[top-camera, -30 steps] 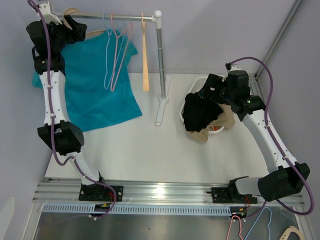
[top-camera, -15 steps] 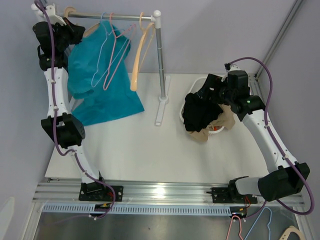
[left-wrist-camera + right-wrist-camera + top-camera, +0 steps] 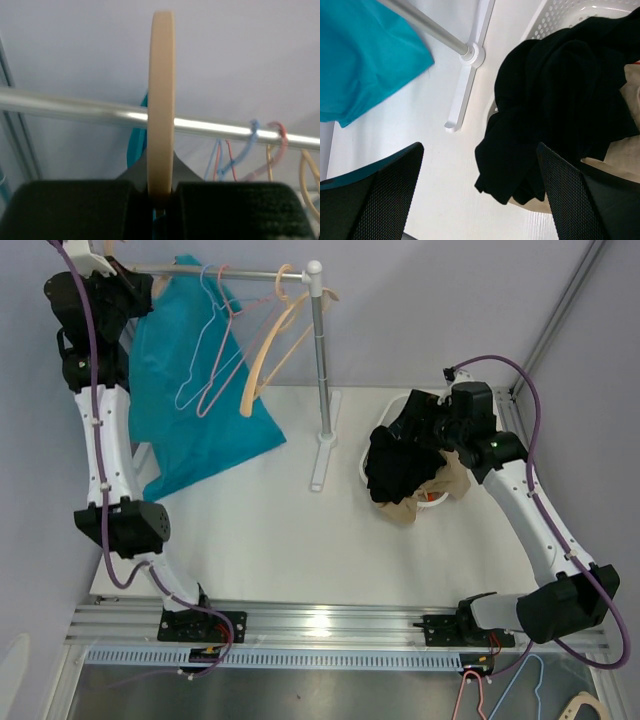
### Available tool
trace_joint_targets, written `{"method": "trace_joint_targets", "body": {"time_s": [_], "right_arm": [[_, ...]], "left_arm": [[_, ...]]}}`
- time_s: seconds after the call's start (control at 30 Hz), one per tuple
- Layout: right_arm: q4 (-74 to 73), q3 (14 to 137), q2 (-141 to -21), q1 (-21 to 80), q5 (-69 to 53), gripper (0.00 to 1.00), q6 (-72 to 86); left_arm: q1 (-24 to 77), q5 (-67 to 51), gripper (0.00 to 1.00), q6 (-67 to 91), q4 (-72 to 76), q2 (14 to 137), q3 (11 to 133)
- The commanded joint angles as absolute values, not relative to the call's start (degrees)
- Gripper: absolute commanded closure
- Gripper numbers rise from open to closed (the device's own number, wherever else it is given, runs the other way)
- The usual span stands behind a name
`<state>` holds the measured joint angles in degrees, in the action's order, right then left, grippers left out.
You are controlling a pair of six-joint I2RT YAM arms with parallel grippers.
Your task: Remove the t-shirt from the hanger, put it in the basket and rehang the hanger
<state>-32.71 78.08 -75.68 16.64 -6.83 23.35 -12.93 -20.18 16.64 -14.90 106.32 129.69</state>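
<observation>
— Swung higher since a moment ago, the t-shirt (image 3: 190,390) hangs bunched under the left end of the rail (image 3: 240,274), on its hanger (image 3: 162,100).
— And the jaws?
— On the left gripper (image 3: 161,197), clenched on that hanger's hook; on the right gripper (image 3: 477,197), spread wide above the black garment (image 3: 560,100).

Bright, even overhead light; shadows soft & faint. Glare spot on the metal rail (image 3: 320,618) at the worktop's near edge. Left wrist view soft, low-contrast (hanger hook (image 3: 162,100) too close to focus), w/ a bright streak on the rod (image 3: 210,126). Right wrist view sharper; white worktop (image 3: 435,165) nearly washed out.
</observation>
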Motion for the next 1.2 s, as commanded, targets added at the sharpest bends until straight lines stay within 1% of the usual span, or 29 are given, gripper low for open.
{"method": "trace_joint_targets", "body": {"time_s": [0.0, 0.03, 0.13, 0.17, 0.23, 0.27, 0.37, 0.4, 0.47, 0.5, 0.53, 0.57, 0.6, 0.63, 0.73, 0.77, 0.83, 0.87, 0.97, 1.1, 1.17], "right_arm": [[-31.47, 77.52, -73.57, 17.93, -8.43, 0.00, 22.77], [-31.38, 77.35, -73.48, 18.28, -8.61, 0.01, 22.50], [-31.55, 78.13, -73.21, 21.17, -8.44, 0.00, 20.32], [-31.99, 78.66, -73.21, 22.40, -7.22, 0.01, 19.69], [-32.25, 80.59, -73.65, 25.48, -7.47, 0.01, 18.20], [-32.17, 81.20, -73.83, 26.36, -8.17, 0.00, 17.85], [-30.77, 83.32, -74.53, 30.57, -15.54, 0.01, 15.83], [-30.33, 83.76, -74.79, 33.63, -19.47, 0.00, 15.21], [-29.36, 84.55, -75.49, 36.90, -21.61, 0.01, 14.24], [-29.01, 84.72, -75.76, 38.57, -23.54, 0.01, 13.89], [-28.57, 84.73, -75.94, 41.54, -24.69, 0.01, 13.71], [-27.00, 84.55, -76.37, 42.79, -26.00, 0.01, 13.62], [-26.11, 84.46, -76.64, 44.02, -27.67, 0.00, 13.80], [-24.89, 84.29, -76.90, 46.73, -30.21, 0.01, 13.97], [-21.71, 85.34, -78.48, 51.57, -30.85, 0.01, 14.33], [-21.97, 87.34, -79.18, 55.68, -28.76, 0.00, 13.89], [-21.80, 88.76, -81.47, 59.57, -27.34, 0.01, 11.78], [-20.67, 89.20, -82.08, 62.64, -25.42, 0.00, 11.26], [-16.11, 89.12, -84.11, 65.03, -26.10, 0.01, 10.90], [-12.48, 91.49, -87.88, 69.24, -27.33, 0.00, 11.25], [-12.74, 95.17, -91.74, 70.22, -27.60, 0.01, 11.16]], "left_arm": [[-10.73, -13.19, 0.99, 14.32, -11.86, 95.99, 129.38], [-10.46, -11.62, 0.99, 14.41, -12.74, 94.67, 129.11], [-8.01, 0.32, 0.99, 12.93, -18.36, 92.65, 129.82], [-6.52, 7.75, 0.99, 11.53, -19.59, 91.94, 129.21], [-5.54, 12.90, 0.99, 11.60, -23.45, 90.71, 127.54], [-5.28, 14.66, 0.99, 13.69, -24.86, 89.05, 126.83], [-4.58, 18.27, 0.99, 16.69, -29.61, 84.49, 121.04], [-4.14, 21.59, 0.99, 17.13, -30.14, 82.90, 116.07], [-3.52, 22.50, 0.99, 17.31, -29.54, 79.38, 109.64], [-3.08, 22.94, 0.99, 17.49, -29.18, 75.71, 105.68], [-2.82, 23.90, 0.99, 17.93, -28.66, 74.02, 103.82], [-1.94, 24.52, 0.99, 18.28, -28.57, 72.52, 100.23], [-1.32, 24.78, 0.99, 18.37, -29.00, 69.81, 99.24], [-0.71, 27.40, 0.99, 19.24, -29.61, 68.65, 95.84], [5.43, 33.46, 0.99, 19.95, -32.78, 64.71, 91.87], [9.02, 38.71, 0.99, 19.69, -32.70, 63.47, 89.41], [12.47, 42.09, 1.00, 18.55, -29.98, 59.88, 85.37], [15.44, 45.14, 0.99, 17.94, -29.54, 59.07, 83.86], [20.28, 49.73, 1.00, 17.23, -31.28, 58.88, 84.02], [22.94, 54.31, 0.99, 16.44, -32.96, 60.64, 84.90], [23.55, 54.58, 0.99, 16.26, -32.17, 60.91, 84.12]]}}
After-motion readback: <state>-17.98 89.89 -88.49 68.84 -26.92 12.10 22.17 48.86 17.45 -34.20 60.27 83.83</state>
